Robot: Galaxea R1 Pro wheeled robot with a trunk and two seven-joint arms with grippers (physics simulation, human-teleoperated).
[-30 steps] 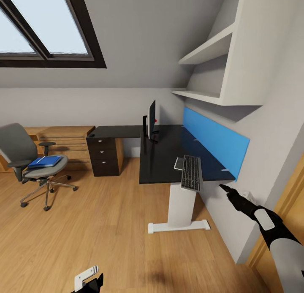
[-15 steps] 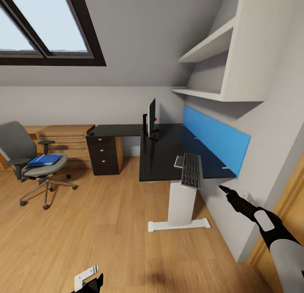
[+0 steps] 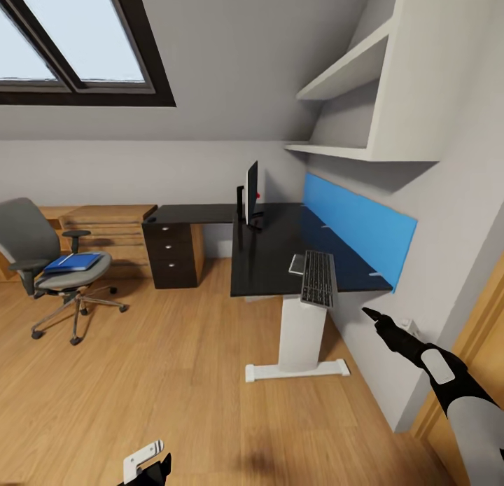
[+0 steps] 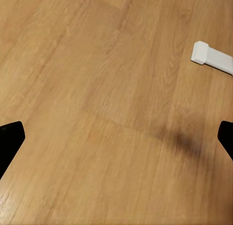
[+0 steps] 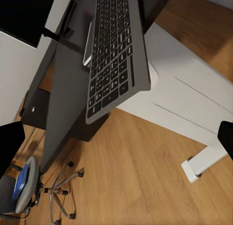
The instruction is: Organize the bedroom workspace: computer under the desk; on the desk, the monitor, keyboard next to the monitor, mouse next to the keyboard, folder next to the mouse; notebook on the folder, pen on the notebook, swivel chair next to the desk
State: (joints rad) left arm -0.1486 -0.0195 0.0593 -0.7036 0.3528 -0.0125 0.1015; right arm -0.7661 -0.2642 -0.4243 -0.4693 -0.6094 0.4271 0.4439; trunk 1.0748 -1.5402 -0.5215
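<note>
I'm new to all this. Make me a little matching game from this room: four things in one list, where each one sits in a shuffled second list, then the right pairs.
Things:
1. keyboard
2. monitor
3. blue folder
4. swivel chair

Places:
A. on the chair seat
B. on the wooden floor, away from the desk
C. overhanging the desk's near edge
D. upright at the desk's far end

Pairs: 1-C, 2-D, 3-A, 4-B

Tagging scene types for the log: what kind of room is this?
Likely an attic home office or bedroom workspace: sloped ceiling with a skylight, a black desk carrying a monitor and keyboard, and a swivel chair on wood flooring.
</note>
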